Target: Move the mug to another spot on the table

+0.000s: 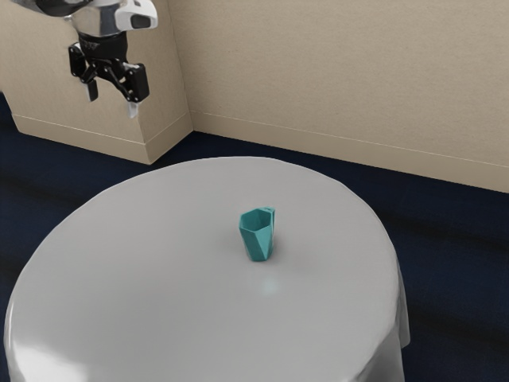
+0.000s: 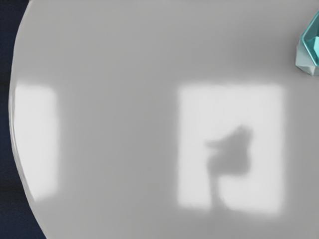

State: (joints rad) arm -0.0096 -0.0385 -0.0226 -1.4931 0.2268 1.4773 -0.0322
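Observation:
A teal faceted mug (image 1: 258, 233) stands upright near the middle of the round grey table (image 1: 143, 263), its handle turned toward the far wall. My black gripper (image 1: 112, 99) hangs high above the table's far edge at the exterior view's upper left, well away from the mug, open with nothing between its fingers. In the wrist view a corner of the mug (image 2: 310, 47) shows at the frame's edge, and the tabletop (image 2: 114, 74) carries a bright light patch with my hand's shadow in it.
The table ends in a curved edge (image 2: 17, 149) over dark blue floor (image 1: 453, 231). A beige wall with a jutting corner (image 1: 171, 119) stands behind the table. Bare tabletop lies all around the mug.

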